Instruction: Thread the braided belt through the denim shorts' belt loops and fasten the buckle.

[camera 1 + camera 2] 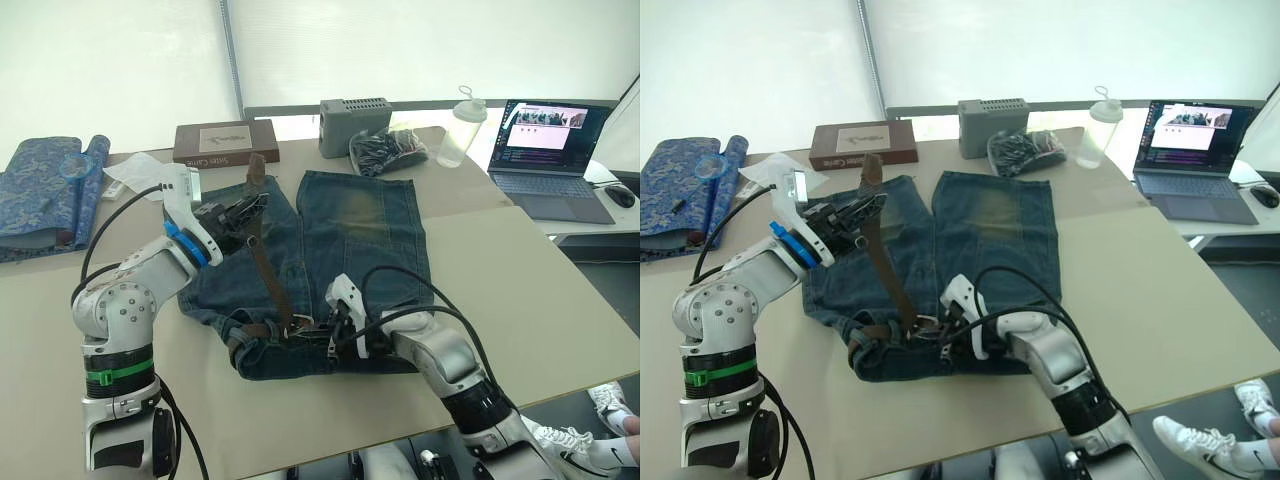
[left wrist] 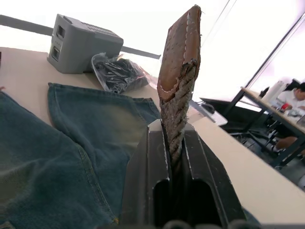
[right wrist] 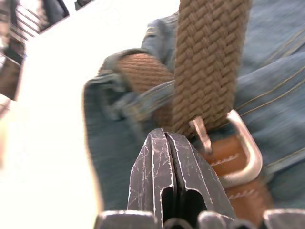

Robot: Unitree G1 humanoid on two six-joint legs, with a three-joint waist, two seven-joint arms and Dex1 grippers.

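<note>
Right end effector [image 1: 322, 330]: closed, empty, at the buckle [image 3: 240, 152]. Left end effector [image 1: 243, 212]: clamps braided belt [image 1: 268, 268] tip. Step: fastening; next, seat prong.

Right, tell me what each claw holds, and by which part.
Left claw grips the braided belt near its leather tip end. Right claw is shut, holding nothing, beside the buckle.

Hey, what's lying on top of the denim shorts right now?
The braided belt runs over the denim shorts from the buckle near the waistband up to the left gripper, which pinches its tip. The right gripper sits by the buckle, covering some waistband.
</note>
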